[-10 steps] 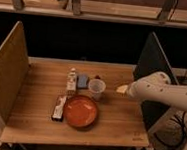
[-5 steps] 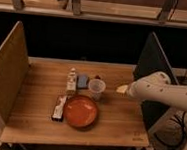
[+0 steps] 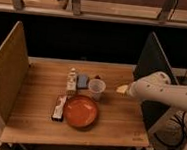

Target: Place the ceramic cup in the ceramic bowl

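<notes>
Since the cup (image 3: 96,88) stands upright just behind the bowl (image 3: 81,111), with the gripper (image 3: 121,88) near its right side and apart from it, a sideways approach could tip it onto the blue block (image 3: 82,80); whether the gripper is open, I cannot tell

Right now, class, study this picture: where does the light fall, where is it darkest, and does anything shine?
Camera view: warm light falls on the table, the ceramic cup and the ceramic bowl. Camera view: the gap behind the table, under the shelf, is nearly black. Camera view: the claw, beside the cup, and its pale arm look brightest; no strong glare on the bowl.
</notes>
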Available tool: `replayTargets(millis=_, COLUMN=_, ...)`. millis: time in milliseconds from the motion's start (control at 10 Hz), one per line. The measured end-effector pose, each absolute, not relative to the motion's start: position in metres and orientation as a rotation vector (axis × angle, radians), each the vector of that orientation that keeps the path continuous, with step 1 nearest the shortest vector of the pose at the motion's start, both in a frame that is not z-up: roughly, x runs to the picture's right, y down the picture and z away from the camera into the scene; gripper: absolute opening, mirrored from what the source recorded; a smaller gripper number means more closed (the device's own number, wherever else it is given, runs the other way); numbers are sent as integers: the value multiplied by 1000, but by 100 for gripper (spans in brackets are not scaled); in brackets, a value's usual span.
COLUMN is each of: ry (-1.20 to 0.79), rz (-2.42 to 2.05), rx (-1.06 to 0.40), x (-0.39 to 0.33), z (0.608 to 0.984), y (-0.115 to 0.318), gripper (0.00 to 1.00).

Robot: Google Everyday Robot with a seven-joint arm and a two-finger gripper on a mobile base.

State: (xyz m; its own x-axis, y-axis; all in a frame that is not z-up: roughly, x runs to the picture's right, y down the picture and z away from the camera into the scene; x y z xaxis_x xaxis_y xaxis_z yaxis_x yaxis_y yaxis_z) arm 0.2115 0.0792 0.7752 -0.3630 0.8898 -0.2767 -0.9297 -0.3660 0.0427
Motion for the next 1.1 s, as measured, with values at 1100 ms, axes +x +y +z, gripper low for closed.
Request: replayTargets(millis=1100, ry=4, rz=1281, rx=-276, x=106, z=757, y=98, gripper=74)
